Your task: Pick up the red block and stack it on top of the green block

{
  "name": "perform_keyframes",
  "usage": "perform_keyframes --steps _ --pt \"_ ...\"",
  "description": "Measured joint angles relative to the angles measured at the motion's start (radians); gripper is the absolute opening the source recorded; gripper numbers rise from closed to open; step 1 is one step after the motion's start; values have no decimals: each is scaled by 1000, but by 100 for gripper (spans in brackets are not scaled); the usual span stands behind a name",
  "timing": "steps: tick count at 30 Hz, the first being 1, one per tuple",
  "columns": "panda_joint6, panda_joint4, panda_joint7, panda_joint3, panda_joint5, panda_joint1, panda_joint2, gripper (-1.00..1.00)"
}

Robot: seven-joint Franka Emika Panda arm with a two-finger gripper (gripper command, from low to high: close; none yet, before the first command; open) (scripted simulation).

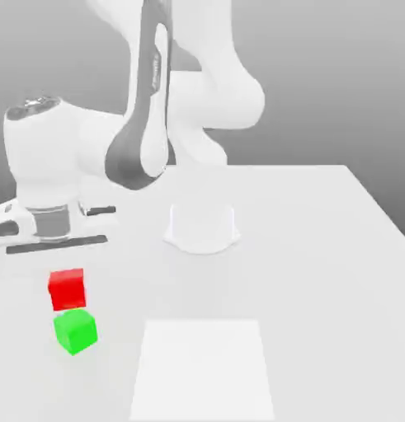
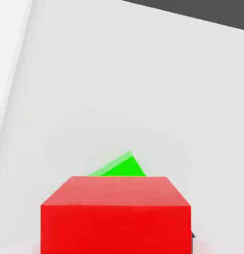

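Note:
In the exterior view the red block (image 1: 67, 288) is at the left of the table, directly over the green block (image 1: 75, 330). Whether it rests on the green block or hangs just above it, I cannot tell. My gripper (image 1: 54, 244) is right above the red block, shut on it. In the hand view the red block (image 2: 116, 216) looms large and close to the camera. A corner of the green block (image 2: 120, 168) peeks out from behind it.
The arm's round white base (image 1: 202, 228) stands mid-table, and its links arch overhead toward the exterior view's left. A lighter square patch (image 1: 205, 369) lies on the white table (image 1: 321, 247) near the front.

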Motion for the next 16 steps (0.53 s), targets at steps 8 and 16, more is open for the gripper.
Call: perform_keyframes --steps 8,16 --pt "55 1 -32 19 45 -11 60 100" --pt "-110 -6 63 -2 -89 -21 -121 100"
